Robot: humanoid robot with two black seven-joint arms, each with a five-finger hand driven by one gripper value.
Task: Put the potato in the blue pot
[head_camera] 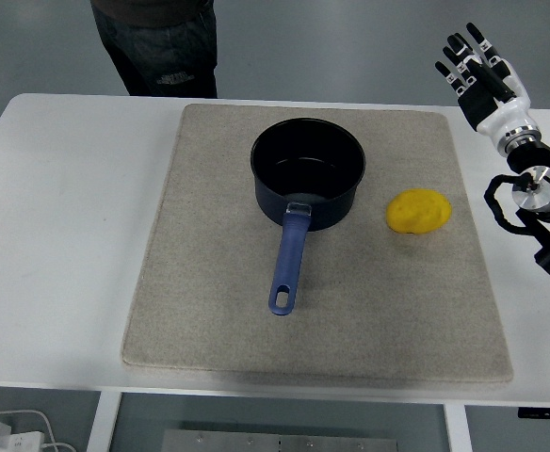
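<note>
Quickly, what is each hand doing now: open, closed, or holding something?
Left hand: not in view.
Right hand: open, fingers spread, holding nothing, raised at the table's far right.

Table: I see a white table, its near edge along the bottom.
Mat: a beige rectangular mat lies flat on my table, covering its middle.
Person: someone in dark trousers stands at the far edge.
Floor: white cables and a plug at lower left.
</note>
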